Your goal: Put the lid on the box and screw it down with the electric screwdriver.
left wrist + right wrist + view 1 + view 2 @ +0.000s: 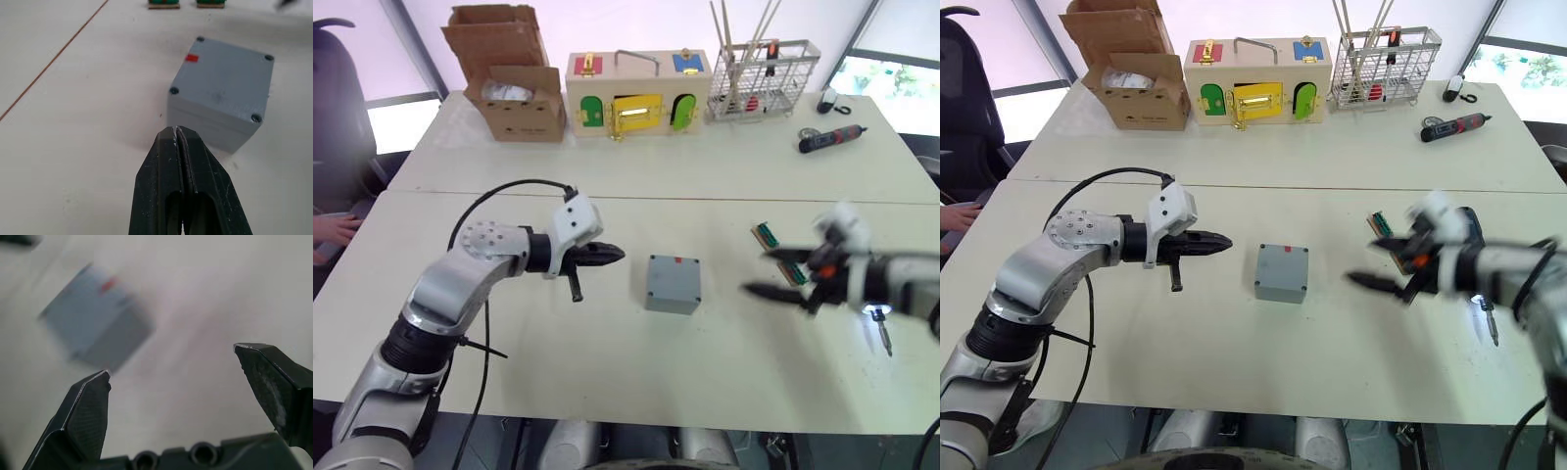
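Note:
The grey box (673,284) stands at the table's middle with the grey lid (222,81) lying on top of it. A dark screw spot marks each corner of the lid, and there is a small red mark near one edge. My left gripper (619,255) hovers just left of the box, shut and empty, its tips pointing at it. My right gripper (759,272) hangs to the right of the box, open with nothing between its fingers. The electric screwdriver (882,336) lies on the table by my right forearm, mostly hidden by it; its thin metal bit shows.
Two small green-and-tan parts (766,235) lie beside my right gripper. At the back stand a brown cardboard box (514,93), a wooden box with coloured doors (636,98) and a wire basket (764,83). A black-and-red screwdriver (832,140) lies far right. A person's hand (333,230) rests at the left edge.

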Robot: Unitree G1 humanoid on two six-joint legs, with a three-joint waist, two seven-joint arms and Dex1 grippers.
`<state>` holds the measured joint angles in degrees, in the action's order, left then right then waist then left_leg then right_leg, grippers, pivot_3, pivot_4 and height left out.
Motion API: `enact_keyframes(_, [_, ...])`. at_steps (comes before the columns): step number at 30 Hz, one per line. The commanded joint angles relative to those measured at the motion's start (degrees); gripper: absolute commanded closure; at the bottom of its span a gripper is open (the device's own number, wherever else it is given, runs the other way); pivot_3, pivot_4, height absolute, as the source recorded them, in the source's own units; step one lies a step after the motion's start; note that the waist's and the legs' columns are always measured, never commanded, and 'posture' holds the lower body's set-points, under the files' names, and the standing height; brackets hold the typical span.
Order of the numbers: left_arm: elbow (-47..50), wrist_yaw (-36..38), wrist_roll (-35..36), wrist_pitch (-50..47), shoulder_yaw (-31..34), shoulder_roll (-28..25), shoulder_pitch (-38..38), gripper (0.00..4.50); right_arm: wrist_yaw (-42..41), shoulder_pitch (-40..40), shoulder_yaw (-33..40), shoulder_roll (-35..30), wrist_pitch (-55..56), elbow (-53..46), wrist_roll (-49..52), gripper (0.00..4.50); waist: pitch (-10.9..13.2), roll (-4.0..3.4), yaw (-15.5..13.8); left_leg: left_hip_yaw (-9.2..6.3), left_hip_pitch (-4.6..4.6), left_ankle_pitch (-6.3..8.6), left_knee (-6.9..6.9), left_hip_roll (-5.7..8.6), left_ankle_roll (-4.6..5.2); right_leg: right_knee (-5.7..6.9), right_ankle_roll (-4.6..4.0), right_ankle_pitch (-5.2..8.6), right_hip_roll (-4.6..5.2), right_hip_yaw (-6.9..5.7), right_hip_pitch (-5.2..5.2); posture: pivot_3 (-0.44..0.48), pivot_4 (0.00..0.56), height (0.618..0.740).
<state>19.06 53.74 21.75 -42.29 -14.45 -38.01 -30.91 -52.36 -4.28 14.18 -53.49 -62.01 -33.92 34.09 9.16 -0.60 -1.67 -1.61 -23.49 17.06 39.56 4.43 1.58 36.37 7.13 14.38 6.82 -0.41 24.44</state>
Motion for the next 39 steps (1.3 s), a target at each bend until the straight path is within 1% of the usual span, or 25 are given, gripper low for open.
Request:
enact_keyframes(1, [-1.06,1.19,-1.42,1.22,-1.88,-0.22,0.23,4.50,4.31,2.45,-3.10,2.35,1.17,-7.64,0.49,0.04,0.01,0.05,-0.13,-0.01,0.00,0.03,0.14,0.00,0.04,0.02,0.00,0.00,-0.01,0.00,-0.05,0.000,0.150,0.694])
enact_keyframes(7, [-3.68,2.31,-3.91,3.03,-6.10,1.82,-1.00,4.50,10.03,0.47,-8.07,7.13,0.88,-9.08,0.61,0.04,0.01,0.10,-0.53,-0.02,0.00,0.06,0.37,-0.02,0.09,0.10,-0.03,-0.03,-0.01,0.01,-0.10,0.000,0.150,0.694])
enact_keyframes(12, [-7.35,2.57,-6.31,5.59,-8.18,4.66,-2.43,4.50,12.49,-0.79,-11.29,8.00,0.99,-8.64,0.11,0.04,0.01,0.14,-0.53,-0.02,-0.02,0.07,0.37,-0.01,0.09,0.10,-0.03,-0.03,-0.02,0.00,-0.10,0.000,0.150,0.694])
enact_keyframes(20, [-16.35,1.57,-10.14,12.04,-9.31,11.98,-5.48,4.50,14.92,-0.64,-13.41,9.54,-1.71,-12.00,3.76,0.04,0.01,0.20,-0.47,-0.02,-0.02,0.07,0.39,-0.02,0.11,0.13,-0.02,-0.03,-0.03,-0.01,-0.09,0.000,0.150,0.694])
enact_keyframes(25, [-18.85,0.18,-11.57,13.52,-8.41,14.66,-6.29,4.50,16.25,-0.64,-12.00,9.47,-3.19,-13.26,5.35,0.04,0.02,0.21,-0.49,-0.01,-0.02,0.08,0.40,-0.03,0.12,0.16,-0.02,-0.03,-0.04,-0.01,-0.08,0.000,0.150,0.694])
enact_keyframes(27, [-19.14,-0.48,-12.55,13.85,-8.17,14.67,-6.29,4.50,16.15,-0.22,-9.99,8.05,-3.66,-13.80,5.83,0.04,0.02,0.22,-0.60,-0.01,-0.02,0.08,0.42,-0.02,0.13,0.16,-0.02,-0.03,-0.03,-0.01,-0.08,0.000,0.150,0.694])
enact_keyframes(29, [-18.47,-0.39,-13.36,13.92,-7.57,13.18,-5.77,4.50,14.41,0.87,-6.61,4.01,-2.79,-13.41,5.11,0.04,0.02,0.22,-0.61,-0.01,-0.04,0.09,0.46,-0.02,0.15,0.16,-0.02,-0.03,-0.03,-0.01,-0.08,0.000,0.150,0.694])
enact_keyframes(31, [-17.11,0.37,-13.52,13.52,-7.03,11.35,-5.11,4.50,12.88,1.75,-5.25,0.05,-0.15,-12.12,2.90,0.04,0.03,0.26,-0.52,0.00,-0.04,0.12,0.46,-0.01,0.20,0.16,-0.02,-0.03,-0.02,-0.01,-0.09,0.000,0.150,0.694])
enact_keyframes(32, [-15.59,1.41,-13.08,12.77,-6.74,9.76,-4.50,4.50,11.97,1.94,-5.71,-2.22,2.72,-10.63,0.43,0.04,0.03,0.26,-0.43,0.00,-0.04,0.20,0.46,-0.01,0.33,0.16,-0.02,-0.03,-0.03,-0.01,-0.09,0.000,0.150,0.694])
enact_keyframes(34, [-13.72,2.50,-12.44,11.80,-6.53,7.92,-3.81,4.50,10.74,2.44,-6.32,-4.81,6.69,-8.71,-2.42,0.04,0.03,0.27,-0.25,0.01,-0.04,0.22,0.43,-0.04,0.36,0.17,-0.02,-0.03,-0.05,-0.01,-0.05,0.000,0.150,0.694])
enact_keyframes(37, [-6.82,5.87,-9.42,7.52,-5.98,3.61,-0.98,4.50,7.38,-0.71,-10.91,-5.44,15.06,-2.31,-6.81,0.04,0.04,0.29,-0.05,0.02,-0.04,0.10,0.41,-0.08,0.16,0.18,-0.02,-0.03,-0.07,-0.02,-0.03,0.000,0.150,0.694])
enact_keyframes(39, [-2.81,6.85,-7.44,4.38,-5.80,2.15,0.82,4.50,5.14,-3.34,-14.32,-4.85,18.93,1.24,-8.94,0.04,0.05,0.30,0.35,0.03,-0.04,0.10,0.42,-0.08,0.15,0.18,-0.02,-0.03,-0.06,-0.01,-0.03,0.000,0.150,0.694])
